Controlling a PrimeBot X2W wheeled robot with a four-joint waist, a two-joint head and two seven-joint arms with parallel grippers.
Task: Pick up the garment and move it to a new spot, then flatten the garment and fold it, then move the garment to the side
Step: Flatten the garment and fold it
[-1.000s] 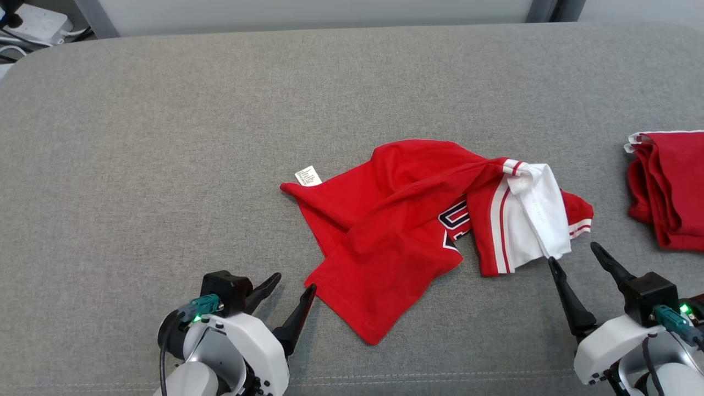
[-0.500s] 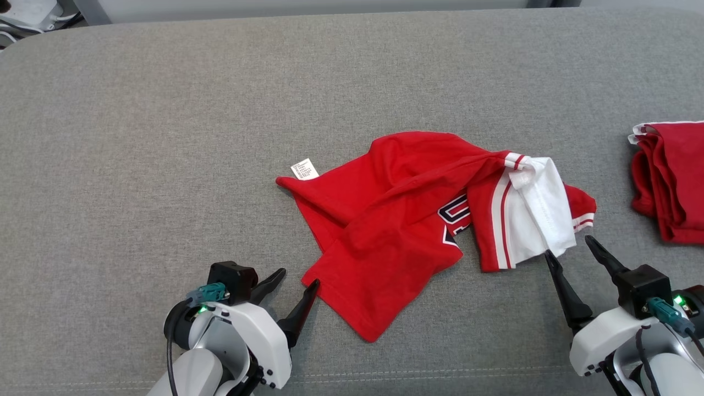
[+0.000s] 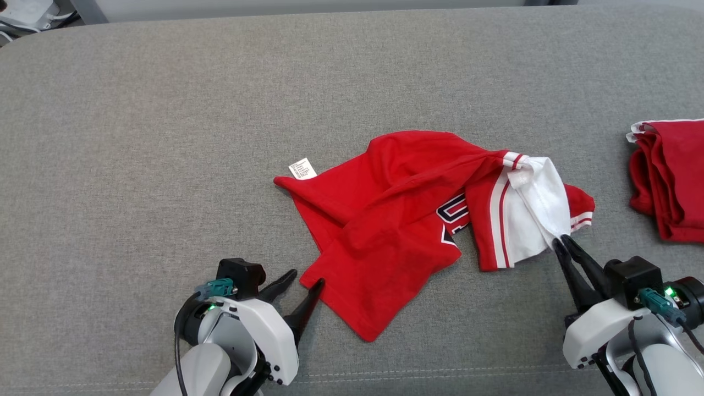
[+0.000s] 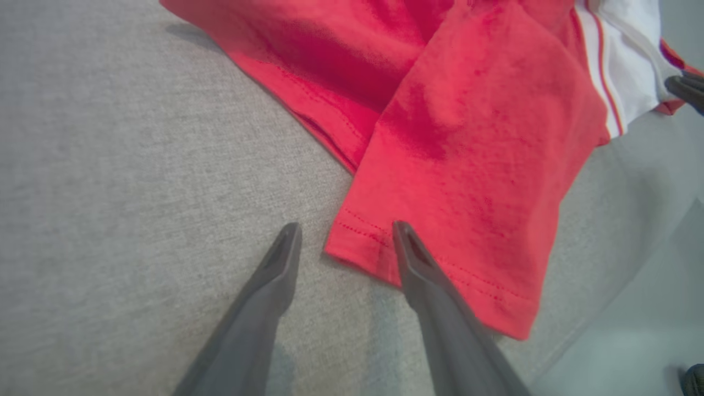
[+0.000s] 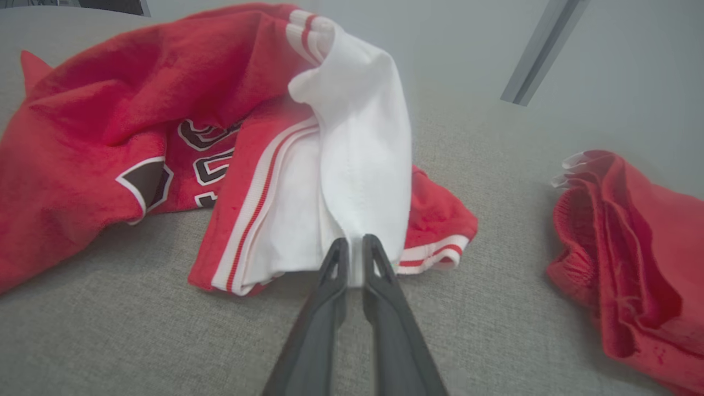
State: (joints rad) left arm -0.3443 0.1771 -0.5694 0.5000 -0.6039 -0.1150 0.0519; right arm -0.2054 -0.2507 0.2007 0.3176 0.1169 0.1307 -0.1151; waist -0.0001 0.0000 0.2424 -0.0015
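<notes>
A crumpled red garment [image 3: 401,220] with white panels, stripes and dark lettering lies mid-sofa, a small white label at its far left corner. My right gripper [image 3: 562,240] is shut on the lower edge of its white panel [image 5: 363,165], the fabric pinched between the fingertips [image 5: 355,245]. My left gripper [image 3: 307,278] stands open at the near left hem corner [image 4: 352,247]; one finger [image 4: 410,258] rests on the red cloth, the other [image 4: 280,258] lies on the bare cushion beside it.
A second red garment [image 3: 668,181], folded in a bundle, lies at the right edge of the grey sofa cushion [image 3: 165,137]. The cushion's front seam runs just before my arms. Cables and a white box [image 3: 22,14] sit beyond the far left corner.
My right gripper advanced to the white panel's edge and closed on it. My left gripper crept forward until one finger reached the hem corner. The camera tilted slightly.
</notes>
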